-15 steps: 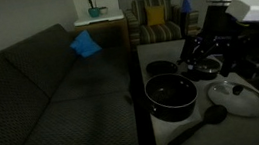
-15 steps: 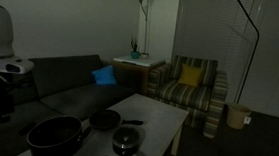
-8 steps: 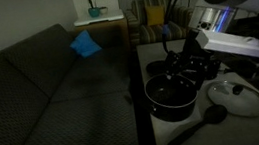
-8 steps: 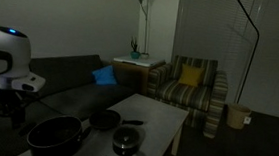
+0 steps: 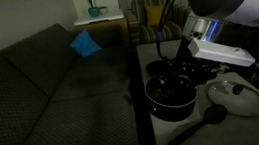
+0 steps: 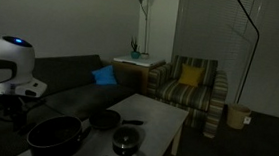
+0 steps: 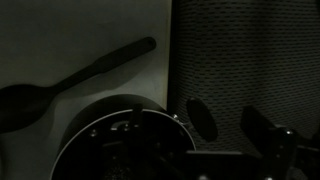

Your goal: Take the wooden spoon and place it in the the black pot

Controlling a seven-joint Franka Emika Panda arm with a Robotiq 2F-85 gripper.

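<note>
Wrist view has the wooden spoon (image 7: 80, 80) lying flat on the pale counter (image 7: 100, 25), its round head at the lower left and its handle running up to the right, with nothing touching it. In an exterior view it lies toward the near edge of the counter, close to the black pot (image 5: 171, 94) but apart from it. As far as the dim light allows, nothing long shows in the pot.

The end effector (image 7: 232, 120) shows as two dark fingers (image 7: 200, 117) standing apart, with sofa fabric visible between them and nothing held. It hangs by the pot's sofa side, well apart from the spoon.

A glass lid (image 5: 237, 97) lies just beside the spoon's head, a smaller pan (image 5: 161, 68) stands behind the pot, and the sofa (image 5: 52, 93) runs along the counter's edge.

By this layout the task looks barely begun. Reaching the handle, closing on it, lifting it and setting it into the pot are all left to do.
</note>
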